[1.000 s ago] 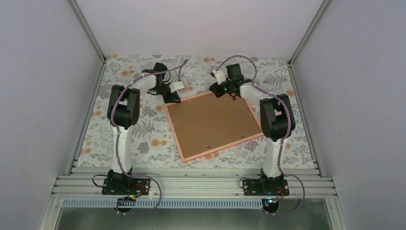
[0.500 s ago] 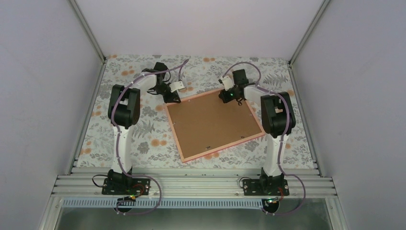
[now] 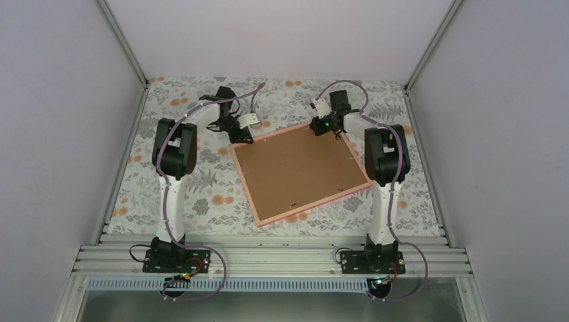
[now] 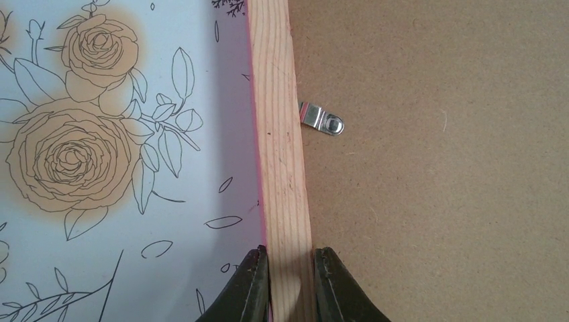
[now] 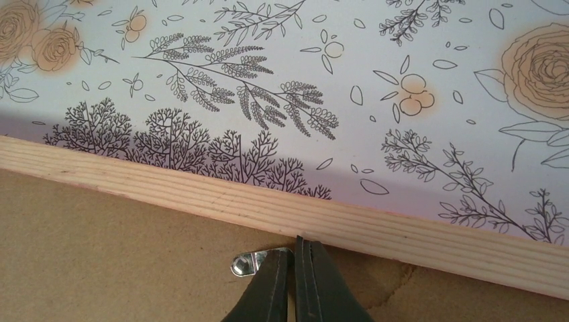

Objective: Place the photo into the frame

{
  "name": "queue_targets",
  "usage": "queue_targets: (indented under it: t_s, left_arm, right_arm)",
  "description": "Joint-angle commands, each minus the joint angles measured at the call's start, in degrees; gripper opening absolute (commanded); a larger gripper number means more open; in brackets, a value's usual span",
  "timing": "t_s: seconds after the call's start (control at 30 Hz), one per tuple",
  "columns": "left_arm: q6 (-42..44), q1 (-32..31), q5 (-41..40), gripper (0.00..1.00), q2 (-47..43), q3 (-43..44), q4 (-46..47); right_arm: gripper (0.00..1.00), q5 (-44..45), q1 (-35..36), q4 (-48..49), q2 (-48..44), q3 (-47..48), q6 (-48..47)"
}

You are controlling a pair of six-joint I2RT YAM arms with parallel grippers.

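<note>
Left tool [image 4: 287,282] pinches frame [image 4: 278,134] edge; right tool [image 5: 293,282] closed, touching clip [image 5: 249,263].

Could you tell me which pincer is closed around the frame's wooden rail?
The left pincer: its fingers clamp the frame by its rail, one each side. The right pincer is shut beside a metal clip on the backing board.

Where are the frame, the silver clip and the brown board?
frame [image 4: 278,134]: left wrist view, on its wooden edge.
silver clip [image 4: 322,119]: left wrist view, on its middle.
brown board [image 3: 298,168]: top external view, on its middle.
</note>
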Motion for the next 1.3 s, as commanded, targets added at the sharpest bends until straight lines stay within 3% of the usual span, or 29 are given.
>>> queue_targets:
  t_s: [0.0,0.27,0.6,0.97,1.1,1.27]
  left_arm:
    - [4.4,-0.9,-2.0,0.13,4.2,-1.5,-4.2]
    - [4.8,-1.3,-1.9,0.13,4.2,-1.4,-4.3]
    - [6.5,-1.9,-2.3,0.13,3.6,-2.7,-4.6]
    - [3.0,-0.8,-0.7,0.13,3.3,-2.3,-4.3]
    - [-1.5,0.6,-0.8,0.14,2.5,-3.5,-1.8]
    - [-6.4,2.2,-0.8,0.16,2.4,-2.8,0.3]
  right_arm:
    - [0.06,0.2,-0.5,-1.3,3.0,2.1,-1.6]
    - [0.06,-4.1,1.8,-5.9,3.8,4.4,-3.9]
    - [0.06,-7.3,3.5,-9.7,9.2,11.2,1.0]
    - [0.12,-11.8,0.5,-8.5,4.8,9.7,1.1]
    - [0.21,-11.7,-2.1,-8.9,0.7,8.7,0.7]
    - [0.39,-11.0,-4.6,-10.4,-3.8,6.0,-1.1]
